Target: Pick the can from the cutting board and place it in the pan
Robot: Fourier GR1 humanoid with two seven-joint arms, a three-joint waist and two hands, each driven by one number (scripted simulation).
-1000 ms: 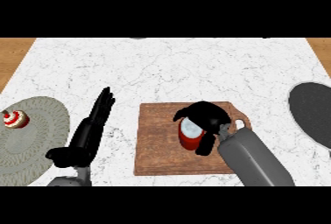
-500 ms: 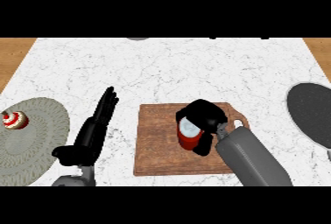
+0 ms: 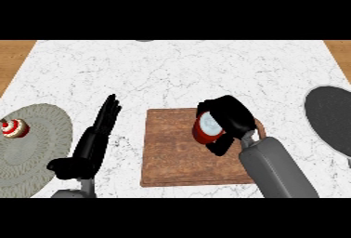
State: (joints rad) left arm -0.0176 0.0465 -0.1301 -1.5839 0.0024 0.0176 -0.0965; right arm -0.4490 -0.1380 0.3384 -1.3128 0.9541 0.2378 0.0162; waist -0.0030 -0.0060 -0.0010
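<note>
The can (image 3: pixel 206 129) is a short red cylinder with a pale, silvery-white round end turned up toward the view; it tilts slightly, and its lower part is hidden behind black fingers; whether it touches the board or is lifted off it cannot be told. It sits over the upper right part of the cutting board (image 3: pixel 179 153), a rectangular slab of reddish-brown wood with visible grain running along it and a slightly darker edge; the board lies flat on the counter (image 3: pixel 171 69), a white marble-patterned top with fine grey veins, bordered by tan wood at the far corners.

The right hand (image 3: pixel 230 116) is glossy black and wraps the can, fingers arched over its top and right side, thumb below it; its grey, smooth, rounded forearm enters from the lower edge. The left hand (image 3: pixel 103 125) is held above the counter left of the board, fingers straight and together, pointing away, grasping nothing.

The pan (image 3: pixel 332 118) is a dark grey round vessel with a thin light rim, at the right edge, well apart from the can; at the left lies a round woven grey-green mat (image 3: pixel 41 148), ridged in concentric rings, bearing a small red-and-white striped object (image 3: pixel 14 128).
</note>
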